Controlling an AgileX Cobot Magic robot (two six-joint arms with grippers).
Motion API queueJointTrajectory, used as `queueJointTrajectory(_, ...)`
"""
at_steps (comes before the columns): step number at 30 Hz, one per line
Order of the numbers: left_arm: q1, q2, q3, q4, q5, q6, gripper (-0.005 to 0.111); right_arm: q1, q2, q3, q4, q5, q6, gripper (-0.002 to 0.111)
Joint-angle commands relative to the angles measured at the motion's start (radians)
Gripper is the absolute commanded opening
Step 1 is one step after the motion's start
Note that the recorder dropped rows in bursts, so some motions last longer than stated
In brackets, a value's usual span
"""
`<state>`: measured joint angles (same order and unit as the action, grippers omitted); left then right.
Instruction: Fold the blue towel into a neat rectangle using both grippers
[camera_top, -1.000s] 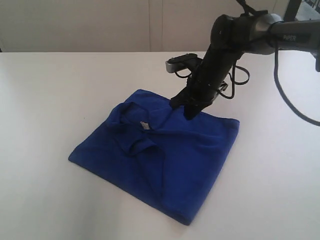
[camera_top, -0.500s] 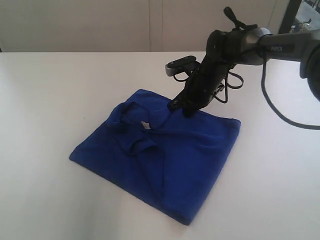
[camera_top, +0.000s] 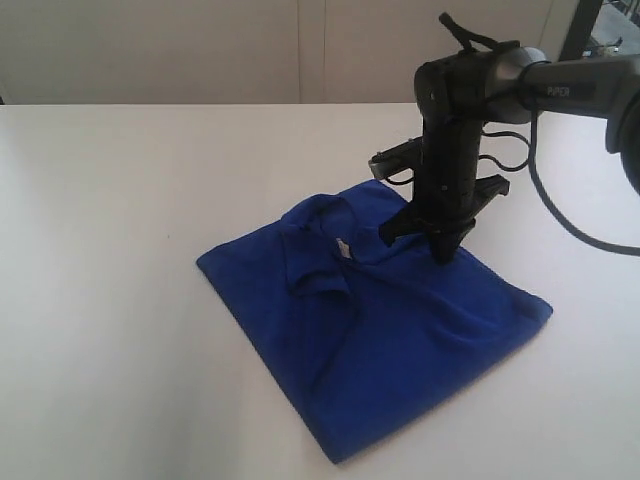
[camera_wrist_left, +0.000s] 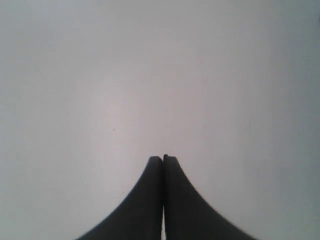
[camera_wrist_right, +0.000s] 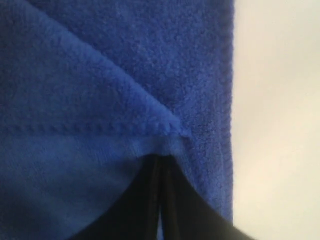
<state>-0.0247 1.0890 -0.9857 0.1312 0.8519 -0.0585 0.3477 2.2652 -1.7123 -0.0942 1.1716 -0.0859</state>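
Now, on my smooth white table (camera_top: 100, 200) the fuzzy blue towel (camera_top: 380, 340) lies centre, a rumpled rectangle. Right gripper (camera_top: 441, 257), fingers together, presses on the terry at its 1 o'clock. Left gripper (camera_wrist_left: 163, 159) is closed and empty. A small white tag (camera_top: 342, 247) sits at 11.

Right arm (camera_top: 455, 120): glossy black rounded casing is running into a dark grey tubular link (camera_top: 580, 85) that is carrying white lettering, reading roughly PIPER. Thin black cables (camera_top: 560, 215) are looping off the casing, and a flat grey-black bar (camera_top: 395, 158) is sticking out near the wrist. The left gripper (camera_wrist_left: 163, 158) and right gripper (camera_wrist_right: 161, 157) are each showing two matte black fingers, flaring wide from narrow tips.
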Motion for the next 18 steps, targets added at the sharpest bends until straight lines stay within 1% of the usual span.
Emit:
queueJointTrajectory(1, 0.001, -0.008, -0.005, -0.002, 0.008, -0.006, 0.0, -0.009, 0.021, 0.016, -0.011, 0.049, 0.008, 0.0)
queueJointTrajectory(5, 0.001, -0.008, -0.005, -0.002, 0.008, -0.006, 0.0, -0.009, 0.018, 0.016, -0.011, 0.049, 0.002, 0.0)
queueJointTrajectory(11, 0.001, -0.008, -0.005, -0.002, 0.008, -0.006, 0.0, -0.009, -0.054, 0.016, -0.009, 0.04, 0.002, 0.0)
queueJointTrajectory(14, 0.001, -0.008, -0.005, -0.002, 0.008, -0.006, 0.0, -0.009, -0.095, 0.016, 0.015, -0.031, -0.022, 0.0)
queueJointTrajectory(18, 0.001, -0.008, -0.005, -0.002, 0.008, -0.006, 0.0, -0.009, -0.114, 0.016, 0.121, -0.127, -0.146, 0.0)
